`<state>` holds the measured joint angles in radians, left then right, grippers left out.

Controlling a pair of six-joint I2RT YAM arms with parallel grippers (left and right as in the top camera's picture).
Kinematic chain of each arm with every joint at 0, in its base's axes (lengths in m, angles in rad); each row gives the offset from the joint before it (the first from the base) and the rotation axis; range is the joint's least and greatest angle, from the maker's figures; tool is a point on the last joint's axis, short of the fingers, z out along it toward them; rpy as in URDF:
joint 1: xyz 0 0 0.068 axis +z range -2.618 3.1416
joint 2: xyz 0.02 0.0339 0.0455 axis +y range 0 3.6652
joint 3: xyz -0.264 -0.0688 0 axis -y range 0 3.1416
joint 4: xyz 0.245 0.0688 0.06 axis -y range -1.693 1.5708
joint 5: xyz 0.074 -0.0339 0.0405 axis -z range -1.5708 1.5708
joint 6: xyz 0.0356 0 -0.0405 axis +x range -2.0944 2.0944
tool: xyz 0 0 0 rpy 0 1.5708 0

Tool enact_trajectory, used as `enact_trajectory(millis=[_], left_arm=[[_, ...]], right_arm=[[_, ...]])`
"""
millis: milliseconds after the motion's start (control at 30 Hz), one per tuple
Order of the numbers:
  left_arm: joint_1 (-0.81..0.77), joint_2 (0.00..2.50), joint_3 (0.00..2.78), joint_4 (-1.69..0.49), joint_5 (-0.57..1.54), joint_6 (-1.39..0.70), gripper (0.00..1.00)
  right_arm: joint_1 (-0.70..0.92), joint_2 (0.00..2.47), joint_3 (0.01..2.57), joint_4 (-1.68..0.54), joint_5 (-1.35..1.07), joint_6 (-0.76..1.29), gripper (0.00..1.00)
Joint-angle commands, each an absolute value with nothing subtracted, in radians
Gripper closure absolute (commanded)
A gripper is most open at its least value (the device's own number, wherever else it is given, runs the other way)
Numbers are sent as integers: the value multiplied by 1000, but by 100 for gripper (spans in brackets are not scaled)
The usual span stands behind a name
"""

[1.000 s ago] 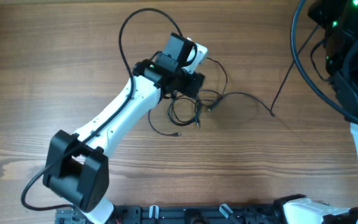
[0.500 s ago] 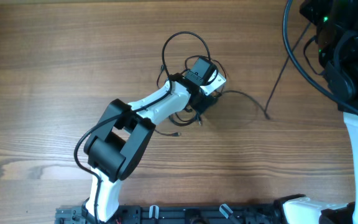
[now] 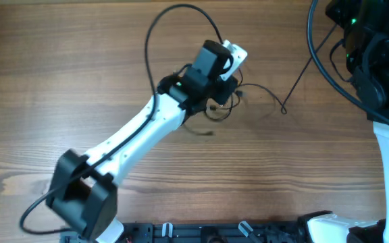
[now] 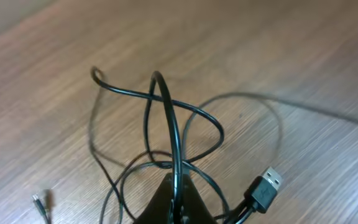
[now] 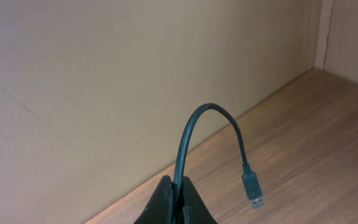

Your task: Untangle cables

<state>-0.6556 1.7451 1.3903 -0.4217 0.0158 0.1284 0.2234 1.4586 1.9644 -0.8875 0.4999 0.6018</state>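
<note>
Cables (image 4: 171, 124) tangled in loose black loops on the surface (image 3: 59, 67).
Left claw (image 4: 178, 198) pinches one strand; right claw (image 5: 180, 188) pinches another.

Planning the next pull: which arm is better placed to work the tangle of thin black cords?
Probably left: the left tool is shut on a strand in the tangle of thin black cords; the right tool holds one dark cord well away.

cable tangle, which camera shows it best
Left wrist: the cable tangle fills the frame, loops crossing clearly. Overhead shows it small, partly hidden by the left arm. Right wrist shows only one strand pinched in the right hand.
</note>
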Motion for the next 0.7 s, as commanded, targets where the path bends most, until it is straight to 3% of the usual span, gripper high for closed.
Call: enact_trajectory(millis=[0, 133, 300, 333, 433, 567, 667], left_arm=[[-588, 1632, 1389, -408, 9, -45, 96], [-437, 1539, 1389, -443, 10, -192, 96], [-424, 1601, 1388, -575, -64, -230, 96], [-417, 1628, 1388, -591, -107, -277, 88], [-408, 1684, 1388, -602, -49, -278, 80], [-408, 1697, 1388, -593, -15, -278, 51], [-408, 1648, 1388, -512, 154, -265, 47]], right_arm=[[221, 1467, 1971, -899, 521, 604, 96], [221, 1467, 1971, -904, 541, 614, 95], [221, 1467, 1971, -887, 503, 691, 96], [221, 1467, 1971, -884, 455, 690, 96], [221, 1467, 1971, -882, 373, 688, 96], [221, 1467, 1971, -868, 247, 685, 96], [221, 1467, 1971, -817, 123, 680, 96]])
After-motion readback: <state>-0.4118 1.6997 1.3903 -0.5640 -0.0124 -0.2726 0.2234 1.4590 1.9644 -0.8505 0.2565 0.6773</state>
